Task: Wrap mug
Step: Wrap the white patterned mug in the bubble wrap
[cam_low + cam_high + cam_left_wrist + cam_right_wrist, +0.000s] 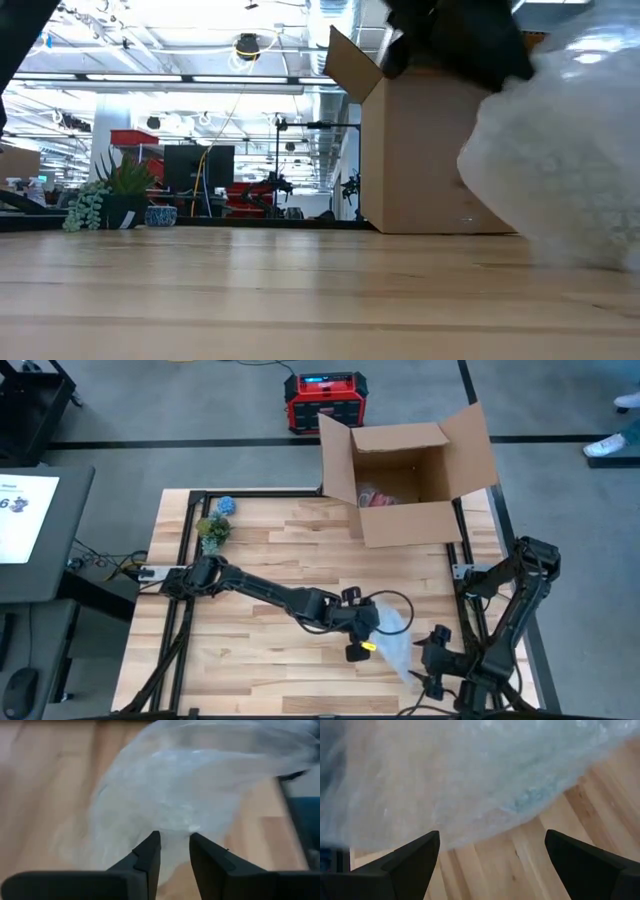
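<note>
A sheet of clear bubble wrap (398, 638) lies bunched at the table's near right, and fills the right side of the low view as the wrap (570, 160). My left gripper (362, 632) reaches in from the left and is shut on the wrap (190, 780). A small yellow bit (367, 646) shows at that gripper; I cannot tell what it is. The mug is hidden. My right gripper (492, 845) stands wide open just to the right of the wrap (470, 775), near the front edge, touching nothing. My left gripper pinches a gathered bit of the bubble wrap's edge (175, 836) between its two fingers, on the side facing the table's left. The fingers come nearly level from the left. The wrap billows out beyond the fingers, and its lower part (590, 255) reaches down to the table.
An open cardboard box (410, 470) stands at the far right with something pink inside. Small potted plants (213, 530) and a blue item (227, 505) sit at the far left. Bare wood (280, 550) spans the middle.
</note>
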### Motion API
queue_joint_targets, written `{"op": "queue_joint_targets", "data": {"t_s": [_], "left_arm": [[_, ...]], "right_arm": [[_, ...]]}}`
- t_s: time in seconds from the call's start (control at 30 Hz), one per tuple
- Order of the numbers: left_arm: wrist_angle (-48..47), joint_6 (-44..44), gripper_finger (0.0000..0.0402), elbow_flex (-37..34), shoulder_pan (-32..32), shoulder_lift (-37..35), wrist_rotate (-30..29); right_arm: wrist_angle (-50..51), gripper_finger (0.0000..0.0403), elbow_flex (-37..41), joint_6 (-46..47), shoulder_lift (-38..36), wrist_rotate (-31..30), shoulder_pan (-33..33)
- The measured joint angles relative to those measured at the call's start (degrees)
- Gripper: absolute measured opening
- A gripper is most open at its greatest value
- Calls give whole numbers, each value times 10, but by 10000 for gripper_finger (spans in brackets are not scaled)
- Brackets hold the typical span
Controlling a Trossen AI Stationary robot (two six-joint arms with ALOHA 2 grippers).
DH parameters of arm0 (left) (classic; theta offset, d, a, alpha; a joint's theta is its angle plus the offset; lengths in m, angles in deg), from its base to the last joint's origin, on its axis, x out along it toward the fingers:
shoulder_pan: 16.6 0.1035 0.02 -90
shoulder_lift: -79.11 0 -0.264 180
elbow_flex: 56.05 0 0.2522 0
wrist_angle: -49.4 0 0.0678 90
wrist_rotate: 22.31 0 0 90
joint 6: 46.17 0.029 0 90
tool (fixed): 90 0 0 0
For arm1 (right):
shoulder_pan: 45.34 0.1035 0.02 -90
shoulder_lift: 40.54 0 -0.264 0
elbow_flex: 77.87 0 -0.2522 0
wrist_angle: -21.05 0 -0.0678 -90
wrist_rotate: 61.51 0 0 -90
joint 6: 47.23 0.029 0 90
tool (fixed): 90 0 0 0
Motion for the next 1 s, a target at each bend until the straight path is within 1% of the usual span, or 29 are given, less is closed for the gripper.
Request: {"op": "queue_joint_targets", "data": {"t_s": [0.07,0.2,0.27,0.37,0.4,0.5,0.6,0.67,0.8,0.83,0.93,1.0], "left_arm": [[41,22,82,-1,-7,0,14],[132,55,82,-23,-22,0,18],[153,63,82,-25,-26,2,17],[163,74,82,-24,-31,0,17],[156,74,82,-24,-33,-2,17],[82,69,82,-5,-39,-17,12],[-32,30,82,16,-48,-43,-9],[-104,-3,82,17,-55,-55,-10],[-239,-61,82,14,-84,-52,-9],[-255,-77,82,9,-92,-49,-3],[-211,-114,82,-30,-113,-34,5],[-124,-120,82,-62,-122,-13,1]], "right_arm": [[14,352,0,30,0,-15,13],[27,352,0,79,1,-17,30],[34,352,0,97,1,-14,38],[51,352,0,125,1,16,55],[57,352,0,138,1,27,63],[91,352,0,191,1,39,86],[107,352,0,235,1,39,100],[108,352,0,255,1,38,103],[88,352,0,247,6,25,94],[82,352,-1,235,11,20,88],[59,352,-1,190,35,18,58],[32,352,-1,150,48,17,37]]}}
